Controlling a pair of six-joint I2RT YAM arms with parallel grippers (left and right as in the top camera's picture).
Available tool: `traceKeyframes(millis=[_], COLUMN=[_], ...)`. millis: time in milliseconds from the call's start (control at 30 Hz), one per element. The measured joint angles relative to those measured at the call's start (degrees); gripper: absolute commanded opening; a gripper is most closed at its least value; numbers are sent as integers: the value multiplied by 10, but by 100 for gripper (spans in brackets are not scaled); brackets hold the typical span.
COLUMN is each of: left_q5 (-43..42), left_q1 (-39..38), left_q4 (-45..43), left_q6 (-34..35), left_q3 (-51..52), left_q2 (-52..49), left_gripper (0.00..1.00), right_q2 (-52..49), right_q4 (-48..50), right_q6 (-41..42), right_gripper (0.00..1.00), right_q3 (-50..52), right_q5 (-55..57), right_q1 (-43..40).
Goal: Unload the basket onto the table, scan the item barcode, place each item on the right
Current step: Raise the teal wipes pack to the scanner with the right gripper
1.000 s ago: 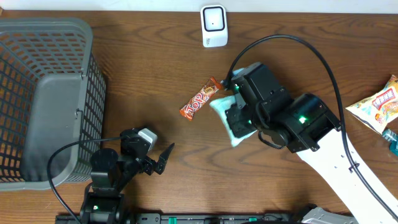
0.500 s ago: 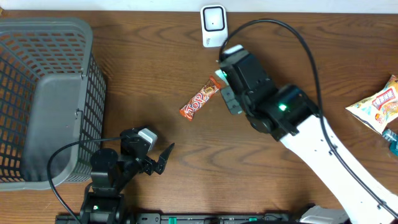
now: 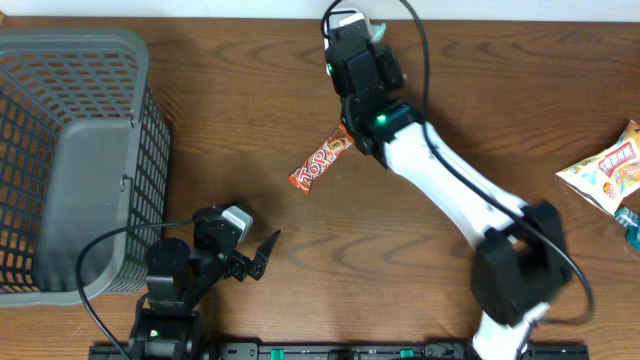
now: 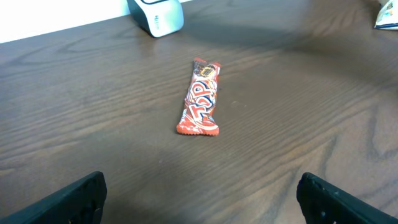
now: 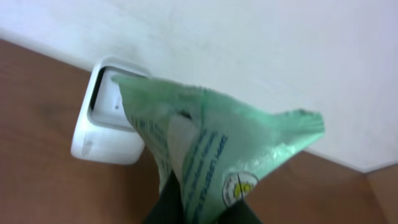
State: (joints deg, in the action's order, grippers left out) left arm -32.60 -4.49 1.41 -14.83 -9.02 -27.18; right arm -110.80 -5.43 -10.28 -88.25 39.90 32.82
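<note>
Overhead, the right gripper (image 3: 358,35) hangs above the white scanner (image 3: 340,14) at the table's far edge, a green packet (image 3: 377,31) peeking out beside it. A red candy bar (image 3: 322,158) lies mid-table, and the left gripper (image 3: 252,260) sits near the basket (image 3: 75,45). The left wrist view shows its fingers (image 4: 68,199) spread wide, the candy bar ahead of them. In the right wrist view the jaws pinch the green packet upright, just in front of the scanner's window.

Mint-green packet (image 5: 205,149), blue print, a round yellow-and-white badge. White scanner (image 5: 102,137), dark window. Red-orange candy bar (image 4: 200,99) with white lettering. Brown wood-grain table (image 4: 298,112). Grey mesh basket (image 3: 70,42). Yellow-and-white snack bag (image 3: 608,170).
</note>
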Motion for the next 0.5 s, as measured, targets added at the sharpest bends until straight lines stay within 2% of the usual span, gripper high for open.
traceKeyframes(millis=[133, 233, 300, 400, 500], left_q5=[0, 0, 0, 0, 0], left_q1=[0, 0, 0, 0, 0], left_q4=[0, 0, 1, 0, 1], left_q6=[0, 0, 0, 0, 0], left_q3=[0, 0, 0, 0, 0], left_q2=[0, 0, 0, 0, 0], left_gripper=[98, 98, 98, 98, 98], right_q2=[-77, -119, -143, -181, -232], right_q4=[203, 301, 339, 346, 348], right_q6=[-84, -147, -187, -245, -282], right_gripper=[1, 1, 1, 1, 1], right_q3=[-1, -1, -1, -21, -92], right_q5=[1, -16, -32, -68, -89], right_q1=[-19, -30, -37, -43, -42])
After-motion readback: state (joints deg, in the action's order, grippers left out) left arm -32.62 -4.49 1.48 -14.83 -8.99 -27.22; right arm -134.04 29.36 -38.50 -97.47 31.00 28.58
